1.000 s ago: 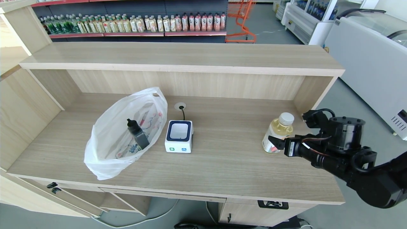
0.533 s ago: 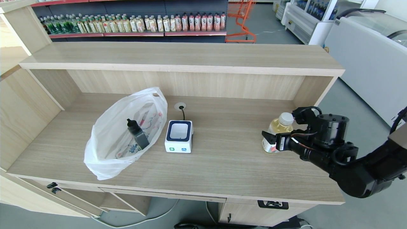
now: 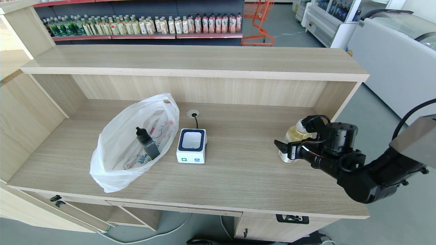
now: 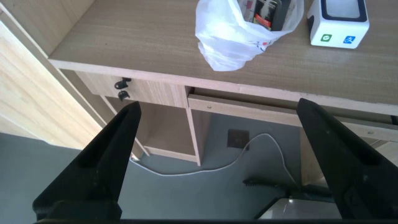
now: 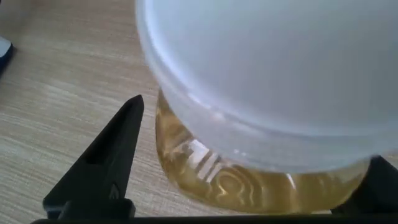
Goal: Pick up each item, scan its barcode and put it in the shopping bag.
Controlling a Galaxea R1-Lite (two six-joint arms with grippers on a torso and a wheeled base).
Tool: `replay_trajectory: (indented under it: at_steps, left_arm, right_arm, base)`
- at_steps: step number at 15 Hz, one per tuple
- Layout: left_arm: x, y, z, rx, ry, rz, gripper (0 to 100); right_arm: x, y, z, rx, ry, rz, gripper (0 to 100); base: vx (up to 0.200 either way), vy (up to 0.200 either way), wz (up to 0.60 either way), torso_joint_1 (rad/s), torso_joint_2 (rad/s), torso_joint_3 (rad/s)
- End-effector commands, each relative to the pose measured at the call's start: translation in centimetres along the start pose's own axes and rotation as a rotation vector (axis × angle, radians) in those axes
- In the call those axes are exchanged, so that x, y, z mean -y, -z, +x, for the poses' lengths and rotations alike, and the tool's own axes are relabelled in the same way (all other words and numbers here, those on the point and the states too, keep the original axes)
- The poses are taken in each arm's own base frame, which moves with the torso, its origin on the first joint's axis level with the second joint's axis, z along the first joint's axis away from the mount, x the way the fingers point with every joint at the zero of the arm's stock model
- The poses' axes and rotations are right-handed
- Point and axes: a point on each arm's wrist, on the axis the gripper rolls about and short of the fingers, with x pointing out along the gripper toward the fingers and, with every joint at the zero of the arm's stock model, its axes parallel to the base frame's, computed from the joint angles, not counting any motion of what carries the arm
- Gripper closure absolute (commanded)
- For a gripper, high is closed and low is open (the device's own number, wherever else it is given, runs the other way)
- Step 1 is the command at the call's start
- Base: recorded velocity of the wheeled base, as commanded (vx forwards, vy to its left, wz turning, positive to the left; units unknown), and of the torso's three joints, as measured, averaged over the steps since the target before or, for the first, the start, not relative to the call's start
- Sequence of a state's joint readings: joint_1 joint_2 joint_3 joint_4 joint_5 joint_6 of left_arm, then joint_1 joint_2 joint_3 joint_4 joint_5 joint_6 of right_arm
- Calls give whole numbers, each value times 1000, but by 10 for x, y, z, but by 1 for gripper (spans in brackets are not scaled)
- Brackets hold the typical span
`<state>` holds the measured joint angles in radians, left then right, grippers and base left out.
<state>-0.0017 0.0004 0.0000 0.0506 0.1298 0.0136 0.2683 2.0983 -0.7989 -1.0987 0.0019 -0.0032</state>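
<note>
The bottle of yellowish drink stands upright on the wooden counter, right of centre in the head view and near the counter's right side wall. Its cap is partly hidden behind the right gripper. The right gripper reaches in from the lower right and straddles the bottle at mid-height, its jaws spread, one on each side. In the right wrist view the bottle fills the upper and middle part of the frame, and the dark finger at lower left stands a little apart from its wall.

At the centre of the head view a small white scanner with a dark-framed window sits on the counter, its cable running to a hole behind it. Just left of it lies the white shopping bag, mouth open, with a dark bottle and printed packets inside.

The left gripper is out beyond the counter's front edge, jaws wide apart and holding nothing.
</note>
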Motion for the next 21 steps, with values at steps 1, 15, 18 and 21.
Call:
replay_trajectory:
  at_steps: [1, 15, 18, 21]
  left_arm:
    - [0, 0, 0, 0, -1, 0, 0]
    - [0, 0, 0, 0, -1, 0, 0]
    - [0, 0, 0, 0, -1, 0, 0]
    - [0, 0, 0, 0, -1, 0, 0]
  right_arm:
    - [0, 2, 11, 4, -4, -3, 100]
    - [17, -121, -102, 90, -531, 139, 100]
    - [1, -130, -135, 54, -747, 154, 100]
    - [-41, -123, -154, -1, -908, 179, 100]
  base:
    - [0, 0, 0, 0, 0, 0]
    - [0, 0, 0, 0, 0, 0]
    - [0, 0, 0, 0, 0, 0]
    - [0, 0, 0, 0, 0, 0]
